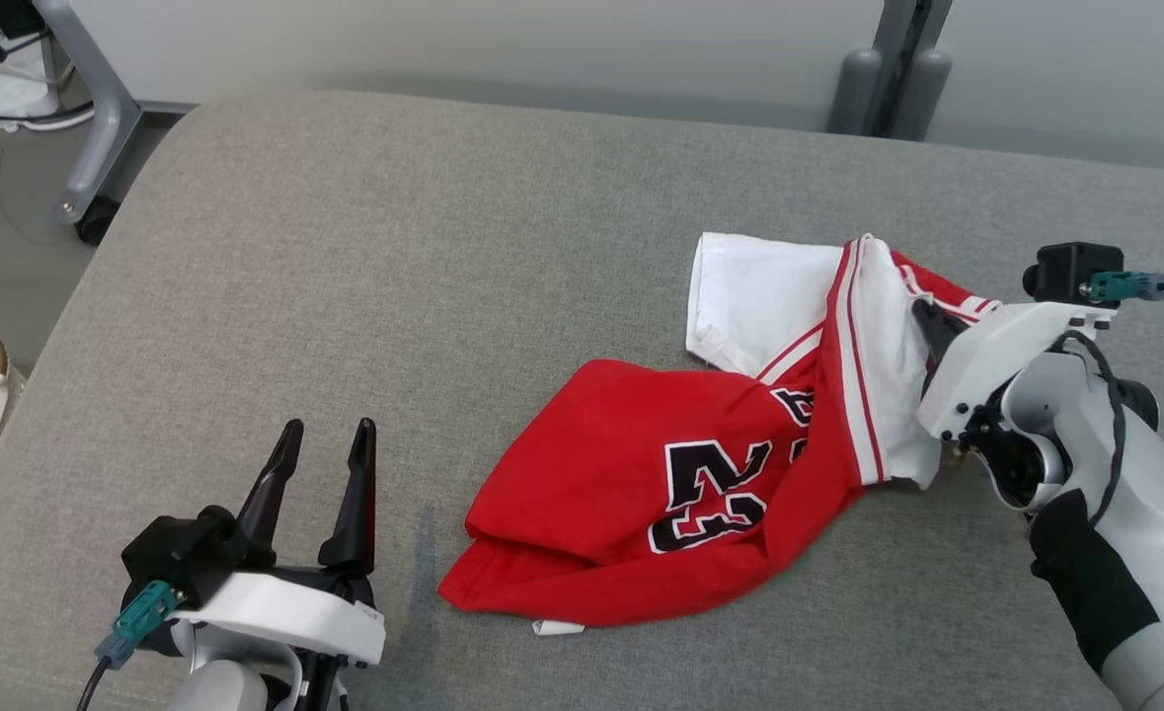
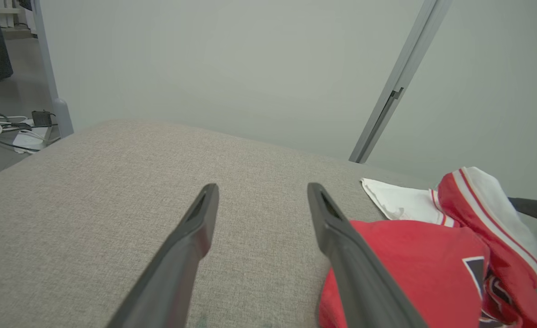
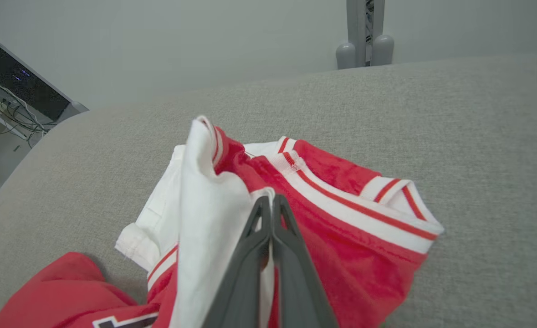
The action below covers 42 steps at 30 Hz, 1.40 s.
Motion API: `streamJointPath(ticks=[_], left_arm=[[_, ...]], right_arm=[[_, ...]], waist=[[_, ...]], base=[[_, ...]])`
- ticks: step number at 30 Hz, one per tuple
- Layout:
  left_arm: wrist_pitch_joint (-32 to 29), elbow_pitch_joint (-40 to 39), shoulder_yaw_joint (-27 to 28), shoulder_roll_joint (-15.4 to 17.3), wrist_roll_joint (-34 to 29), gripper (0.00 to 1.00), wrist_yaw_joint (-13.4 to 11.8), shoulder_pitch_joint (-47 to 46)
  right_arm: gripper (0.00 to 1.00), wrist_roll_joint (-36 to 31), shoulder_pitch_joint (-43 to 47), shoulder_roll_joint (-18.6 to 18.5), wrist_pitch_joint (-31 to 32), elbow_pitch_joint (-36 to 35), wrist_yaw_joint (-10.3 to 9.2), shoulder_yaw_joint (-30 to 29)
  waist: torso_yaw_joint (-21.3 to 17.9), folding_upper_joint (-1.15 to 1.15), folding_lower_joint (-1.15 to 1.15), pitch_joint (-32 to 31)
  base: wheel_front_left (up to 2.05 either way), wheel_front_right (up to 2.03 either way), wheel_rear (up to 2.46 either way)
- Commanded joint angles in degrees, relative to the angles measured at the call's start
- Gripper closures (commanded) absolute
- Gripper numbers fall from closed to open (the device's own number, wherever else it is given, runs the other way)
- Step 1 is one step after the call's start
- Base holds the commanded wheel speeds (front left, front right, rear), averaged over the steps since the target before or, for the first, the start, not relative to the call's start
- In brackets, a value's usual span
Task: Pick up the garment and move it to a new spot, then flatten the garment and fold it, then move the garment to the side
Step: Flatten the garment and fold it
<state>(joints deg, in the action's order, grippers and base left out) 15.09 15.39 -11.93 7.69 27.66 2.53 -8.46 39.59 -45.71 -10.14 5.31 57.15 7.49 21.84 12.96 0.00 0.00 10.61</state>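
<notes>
Task judged barely begun: the garment (image 1: 641,474), a crumpled red-and-white jersey, is seen right of centre on the grey table (image 1: 345,247), not yet moved, flattened or folded. A fold at its right edge is pinched between the pressed-together fingers of the right gripper (image 3: 270,207); the left gripper (image 1: 330,430) is held empty, fingers spread. "23" is readable in black; adjoining print is hidden by folds.

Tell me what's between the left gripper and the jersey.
Nothing visible: bare grey table top separates the open left gripper from the jersey, at its near red edge. The right gripper is shut on its white fold.
</notes>
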Motion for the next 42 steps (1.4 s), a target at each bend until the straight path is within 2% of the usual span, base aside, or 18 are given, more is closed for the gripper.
streamJointPath(ticks=[1,6,11,16,24,26,29,31,32,33,35,39,42], left_arm=[[0.1,0.0,0.3,0.2,-0.4,0.00,0.1,0.3],[0.1,-0.3,0.7,0.7,-0.2,0.00,-0.5,1.6],[-0.2,-1.0,0.9,1.3,0.0,0.00,-1.0,3.1],[-0.6,-2.1,1.0,1.7,0.3,0.00,-1.6,4.2],[-1.1,-3.0,0.7,2.1,0.4,0.00,-1.7,3.5],[-1.2,-3.1,0.6,2.3,0.3,0.00,-1.9,3.2],[-1.3,-3.3,0.4,2.4,0.1,0.00,-2.0,2.9],[-1.4,-3.5,0.4,2.6,0.2,0.00,-2.0,2.6],[-1.5,-3.6,0.4,2.7,0.2,0.00,-2.0,2.5],[-1.5,-3.6,0.4,2.7,0.2,0.00,-2.0,2.5],[-1.6,-3.6,0.3,2.8,0.2,0.00,-2.0,2.4],[-1.6,-3.7,0.0,3.0,0.3,0.00,-2.1,2.2],[-1.7,-3.7,-0.3,3.0,0.3,0.00,-2.1,2.3]], right_arm=[[1.00,0.5,0.8,-0.7,-0.8,-0.4,0.01,-0.1],[1.00,1.8,4.2,-2.2,-3.2,-4.1,0.01,-0.2],[1.00,3.9,10.0,-3.2,-4.1,-11.8,0.01,-1.2],[1.00,5.6,18.9,-4.8,-0.8,-24.8,0.01,-4.2],[0.99,2.8,30.0,-3.6,4.9,-37.4,0.01,-12.5],[0.87,1.4,31.9,-2.7,6.3,-39.3,0.02,-14.5],[0.58,-0.6,34.2,-1.1,8.5,-41.2,0.01,-17.4],[0.26,-2.2,35.6,0.0,10.1,-41.9,0.01,-19.1],[0.19,-2.8,36.3,0.6,11.0,-42.1,0.01,-19.8],[0.19,-2.8,36.3,0.6,11.0,-42.1,0.01,-19.8],[0.13,-4.4,37.3,1.2,12.6,-42.6,0.01,-21.3],[0.19,-6.7,39.4,2.6,15.3,-43.7,0.01,-23.6],[0.38,-7.7,41.0,3.3,17.2,-44.9,0.01,-25.9]], waist=[[-0.3,0.00,0.00,-0.7],[-2.1,0.00,0.00,-2.8],[-5.0,0.00,0.00,-4.5],[-9.7,0.00,0.00,-5.0],[-14.7,0.00,0.00,-3.9],[-15.6,0.00,0.00,-3.7],[-16.6,0.00,0.00,-3.3],[-17.0,0.00,0.00,-3.0],[-17.2,0.00,0.00,-2.9],[-17.2,0.00,0.00,-2.9],[-17.4,0.00,0.00,-2.7],[-17.4,0.00,0.00,-2.7],[-17.1,0.00,0.00,-2.8]], base=[[0.00,0.00,0.00],[0.00,0.00,0.00],[0.00,0.00,0.00],[0.00,0.00,0.00],[0.00,0.00,0.00],[0.00,0.00,0.00],[0.00,0.00,0.00],[0.00,0.00,0.00],[0.00,0.00,0.00],[0.00,0.00,0.00],[0.00,0.00,0.00],[0.00,0.00,0.00],[0.00,0.00,0.00]])
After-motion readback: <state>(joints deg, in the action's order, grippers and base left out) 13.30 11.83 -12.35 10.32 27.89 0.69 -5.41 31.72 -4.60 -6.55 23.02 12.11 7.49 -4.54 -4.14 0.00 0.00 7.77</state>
